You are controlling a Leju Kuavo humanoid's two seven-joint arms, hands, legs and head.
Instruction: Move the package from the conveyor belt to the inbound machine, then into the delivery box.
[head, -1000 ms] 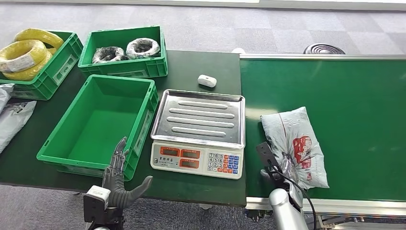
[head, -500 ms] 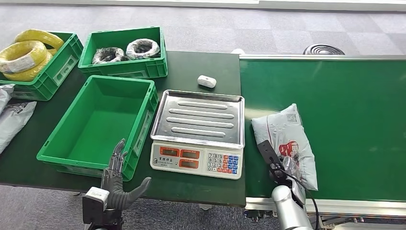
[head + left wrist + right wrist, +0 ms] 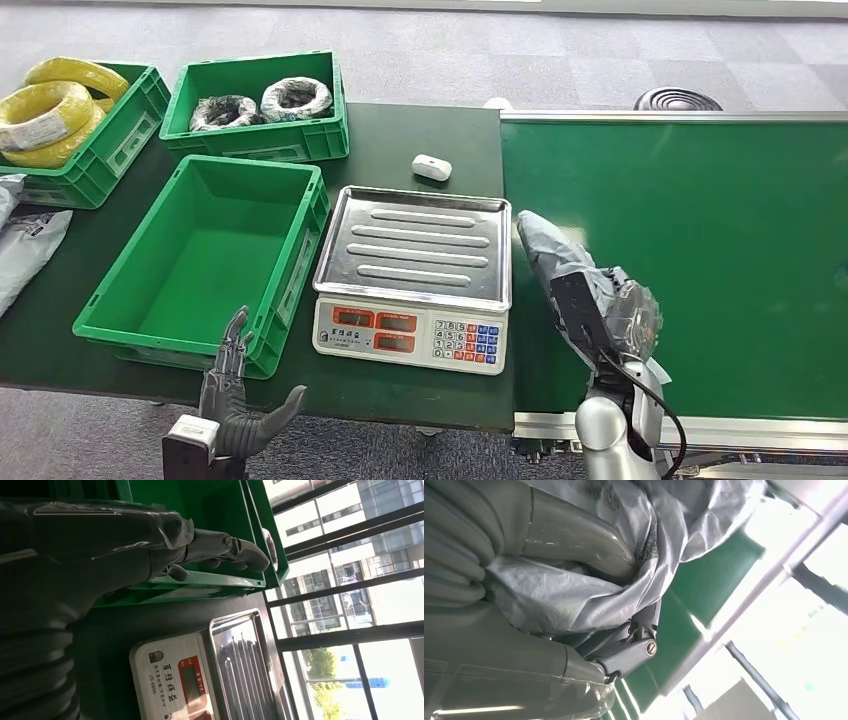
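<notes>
Gripping: the package [image 3: 545, 250] is clasped by the right hand [image 3: 610, 315], fingers [image 3: 624, 657] curled into the grey wrap.
Left hand [image 3: 232, 400]: held low before the table, fingers [image 3: 232, 345] spread, nothing held.
Package: lifted over the belt [image 3: 720, 230], just beside the scale [image 3: 415, 275].
Box [image 3: 205, 260]: left of the scale.

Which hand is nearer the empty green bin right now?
Left. The left hand hovers at the empty green bin's front edge; the right hand grips the package beyond the scale.
</notes>
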